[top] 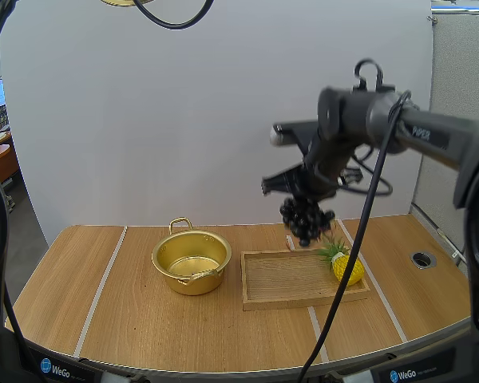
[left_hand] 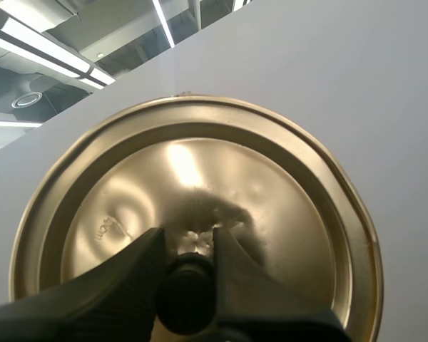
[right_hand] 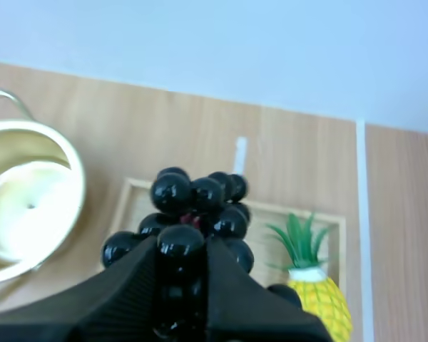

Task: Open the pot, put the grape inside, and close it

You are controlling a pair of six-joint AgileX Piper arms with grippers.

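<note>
Pinched between the 2 black fingers of the left tool (left_hand: 189, 241) is the black knob (left_hand: 187, 299) of the golden lid (left_hand: 271, 199). The lid's domed top faces the left wrist camera, with a white wall behind it. The right tool (right_hand: 182, 246) is clamped on the top of a bunch of dark grapes (right_hand: 200, 196), and its 2 fingers press in on the upper berries from either side. From above, that right tool (top: 303, 195) holds the grapes (top: 306, 219) up in the air, hanging over the far part of the wooden tray (top: 291, 279). They are to the right of the pot (top: 193, 281) and well apart from it. The golden pot stands open on the table (top: 144, 335), just left of the tray, with 1 loop handle on its far side and another on its near side. A toy pineapple (top: 347, 269) lies at the tray's right end, its green leaves pointing to the far left. Looking down from the right wrist, the grapes hang between the pot (right_hand: 77, 187) and the pineapple (right_hand: 317, 292), with the tray (right_hand: 132, 203) and the table (right_hand: 285, 142) beneath them.
</note>
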